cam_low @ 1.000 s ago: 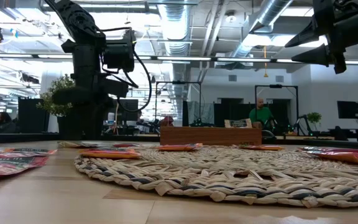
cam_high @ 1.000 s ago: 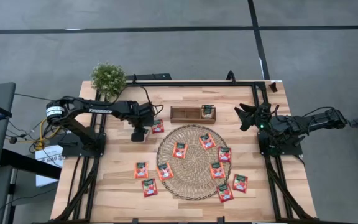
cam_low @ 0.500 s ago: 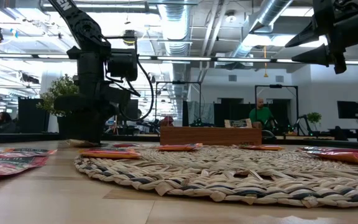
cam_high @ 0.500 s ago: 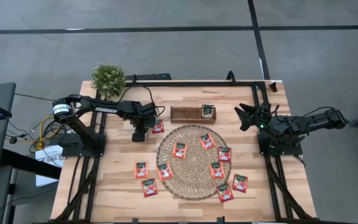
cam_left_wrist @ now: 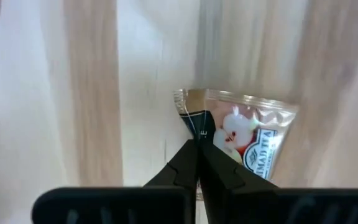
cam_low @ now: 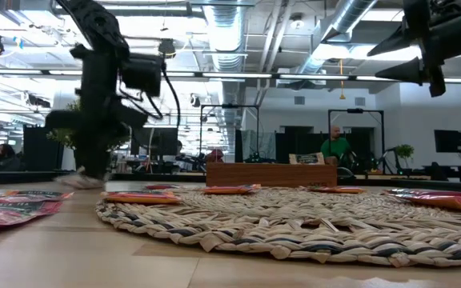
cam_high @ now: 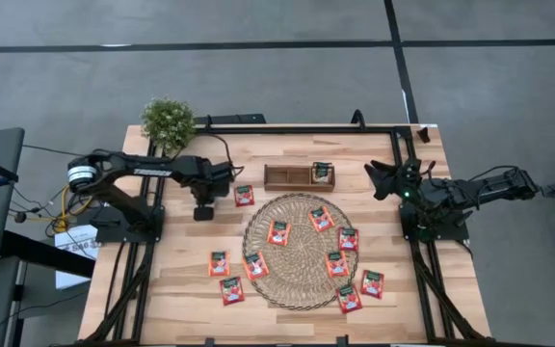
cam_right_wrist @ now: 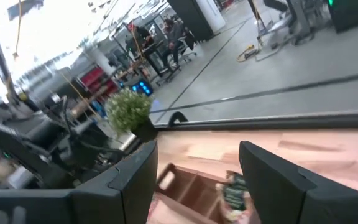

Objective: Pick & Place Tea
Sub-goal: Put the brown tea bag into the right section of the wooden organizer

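Note:
My left gripper points down over the table's far left part and is shut on a tea sachet with a silvery edge and a dark label. In the low view the sachet shows pale under the fingers. A red sachet lies flat on the wood just right of it. More red sachets lie on the round woven mat and beside it. My right gripper stands open and level above the table's right side, touching nothing. My left gripper pinches the sachet between its two fingertips at one edge, near a corner. The fingers come from above, pointing down. The sachet spreads out to one side of the fingers, close over the tabletop; whether it is clear of the wood I cannot tell.
A small wooden tray stands at the far middle with one sachet in it. A potted plant stands at the far left corner. Loose sachets lie left and right of the mat.
My left gripper has shut on the silvery sachet and moved with it toward the table's left edge, away from the red sachet on the wood. My right gripper has kept its place.

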